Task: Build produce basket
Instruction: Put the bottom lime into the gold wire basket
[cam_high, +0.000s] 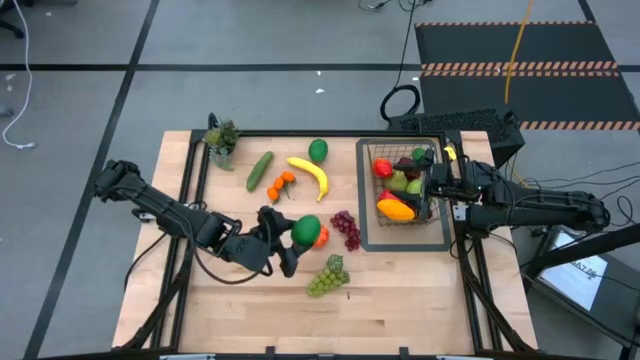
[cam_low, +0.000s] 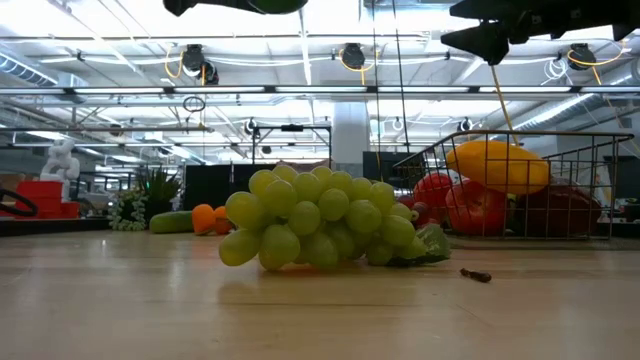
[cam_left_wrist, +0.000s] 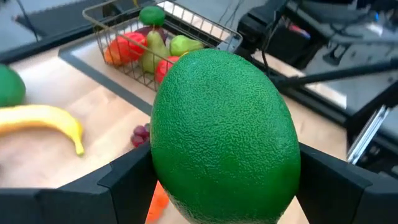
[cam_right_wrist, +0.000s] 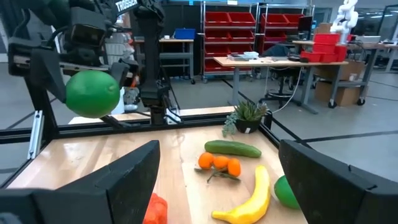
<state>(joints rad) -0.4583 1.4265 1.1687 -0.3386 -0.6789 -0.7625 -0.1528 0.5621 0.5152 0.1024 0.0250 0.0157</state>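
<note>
The left gripper (cam_high: 296, 240) hangs over the middle of the table (cam_high: 420, 300), well above the wood, its fingers pinching a big green fruit (cam_high: 306, 229) from both sides; in the left wrist view that fruit (cam_left_wrist: 225, 137) fills the space between the two dark fingers (cam_left_wrist: 134, 177). The basket (cam_high: 440, 215) sits on a flat dark tray (cam_high: 364, 190) at the right side of the table, already holding a yellow-orange mango (cam_high: 396, 209), red apples and green pieces. The right gripper (cam_high: 437, 180) waits over the basket's right edge with its fingers spread and nothing between them. Loose on the wood lie green grapes (cam_high: 328, 277) near the front, purple grapes (cam_high: 347, 229) just left of the tray, and farther back a banana (cam_high: 311, 175), a cucumber (cam_high: 260, 170), small oranges (cam_high: 281, 184) and a green lime (cam_high: 318, 151). A little potted plant (cam_high: 222, 139) stands at the far left corner.
</note>
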